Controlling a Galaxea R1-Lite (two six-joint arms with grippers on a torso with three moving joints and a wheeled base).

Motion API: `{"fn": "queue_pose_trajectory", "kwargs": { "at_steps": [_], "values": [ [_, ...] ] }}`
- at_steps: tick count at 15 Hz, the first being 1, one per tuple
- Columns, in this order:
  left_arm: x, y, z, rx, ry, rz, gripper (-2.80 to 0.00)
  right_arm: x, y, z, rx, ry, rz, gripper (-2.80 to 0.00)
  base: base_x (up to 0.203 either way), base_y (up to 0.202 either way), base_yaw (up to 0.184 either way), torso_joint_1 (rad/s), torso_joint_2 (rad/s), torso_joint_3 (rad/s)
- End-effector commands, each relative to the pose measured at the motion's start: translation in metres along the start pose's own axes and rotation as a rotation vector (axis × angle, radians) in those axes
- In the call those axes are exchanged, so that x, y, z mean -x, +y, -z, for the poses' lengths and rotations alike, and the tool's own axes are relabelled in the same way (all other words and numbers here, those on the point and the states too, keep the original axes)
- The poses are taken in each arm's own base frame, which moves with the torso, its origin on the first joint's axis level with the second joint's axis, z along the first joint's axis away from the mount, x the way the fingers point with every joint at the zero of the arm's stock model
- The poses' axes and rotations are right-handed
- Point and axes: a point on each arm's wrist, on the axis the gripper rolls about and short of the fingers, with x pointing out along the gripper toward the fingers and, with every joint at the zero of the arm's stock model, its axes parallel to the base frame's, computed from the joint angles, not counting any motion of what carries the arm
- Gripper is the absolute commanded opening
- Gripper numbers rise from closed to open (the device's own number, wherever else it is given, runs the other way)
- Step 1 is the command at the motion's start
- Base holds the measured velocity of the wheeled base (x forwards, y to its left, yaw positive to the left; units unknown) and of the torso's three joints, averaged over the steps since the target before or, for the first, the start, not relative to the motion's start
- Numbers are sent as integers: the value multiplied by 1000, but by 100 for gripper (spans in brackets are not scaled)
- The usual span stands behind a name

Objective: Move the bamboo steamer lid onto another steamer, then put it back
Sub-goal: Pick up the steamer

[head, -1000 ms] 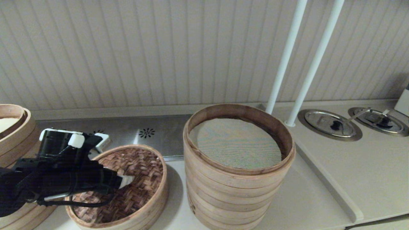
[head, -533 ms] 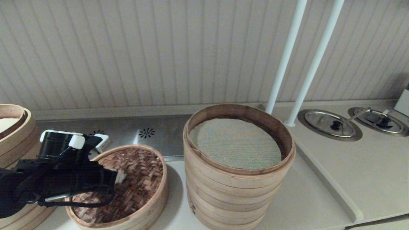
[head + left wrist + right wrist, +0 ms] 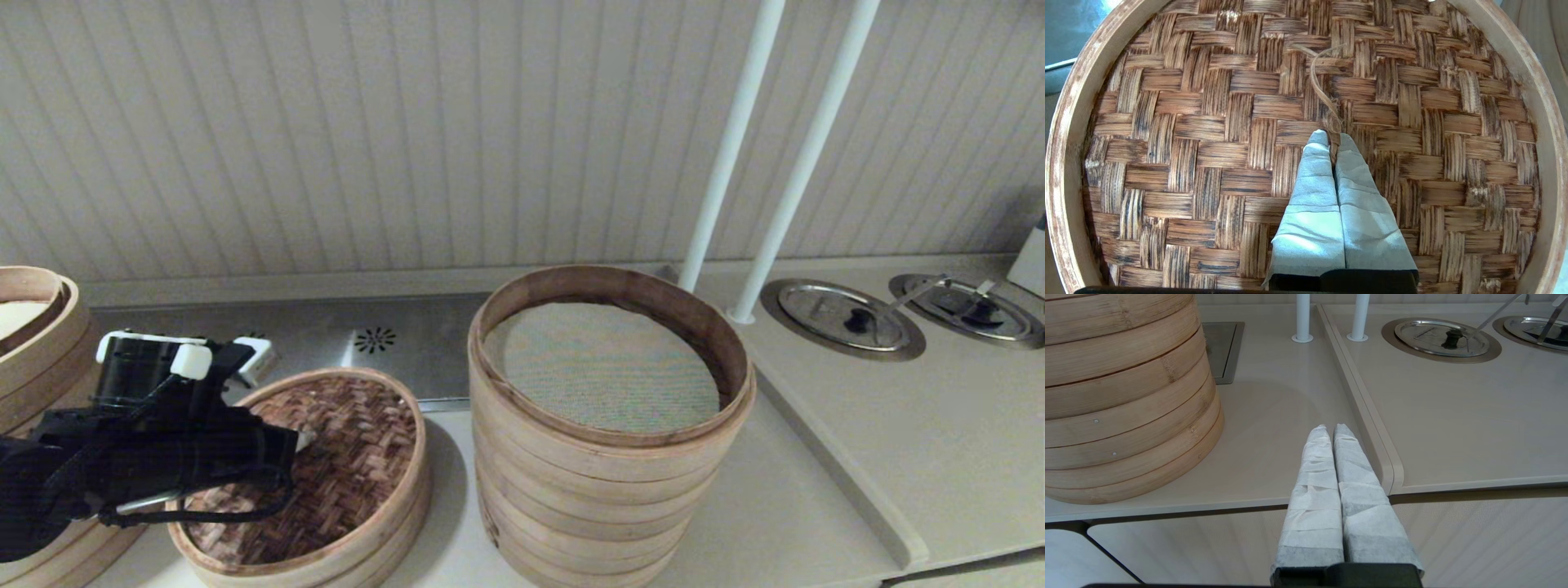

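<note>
The bamboo steamer lid (image 3: 351, 474), dark woven top inside a pale band rim, lies at the lower left of the head view. My left gripper (image 3: 300, 441) reaches over it from the left. In the left wrist view this left gripper (image 3: 1334, 139) is shut on the lid's thin fibre loop (image 3: 1319, 87) at the centre of the weave (image 3: 1208, 163). The tall steamer stack (image 3: 608, 482) with its grey-green mesh liner (image 3: 600, 367) stands just right of the lid, uncovered. My right gripper (image 3: 1331, 428) is shut and empty, parked off the counter's front edge beside the tall stack (image 3: 1126, 396).
Another pale steamer stack (image 3: 33, 343) sits at the far left behind my left arm. Two white poles (image 3: 727, 163) rise behind the tall stack. Steel pot lids (image 3: 841, 318) are set into the raised counter on the right. A steel plate with drain holes (image 3: 375, 339) lies behind the lid.
My left gripper has drawn back a little to the left and up over the lid. The lid and the tall stack stay where they were.
</note>
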Motion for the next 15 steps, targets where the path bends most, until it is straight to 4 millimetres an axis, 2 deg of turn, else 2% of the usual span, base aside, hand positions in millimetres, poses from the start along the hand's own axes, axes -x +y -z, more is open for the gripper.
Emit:
{"fn": "queue_pose_trajectory", "kwargs": {
  "at_steps": [1,6,10,15],
  "values": [
    [4,0,-5,-5,-32,-2,-280,0,0,1,0,3,0,-280,0,0,0,0,0,0],
    [16,0,-20,6,-109,-9,-280,0,0,1,0,3,0,-280,0,0,0,0,0,0],
    [34,-2,-28,-3,-179,-7,-280,0,0,1,0,3,1,-280,0,0,0,0,0,0],
    [63,-4,-58,-12,-309,-19,-280,0,0,1,0,3,1,-280,0,0,0,0,0,0]
  ]
}}
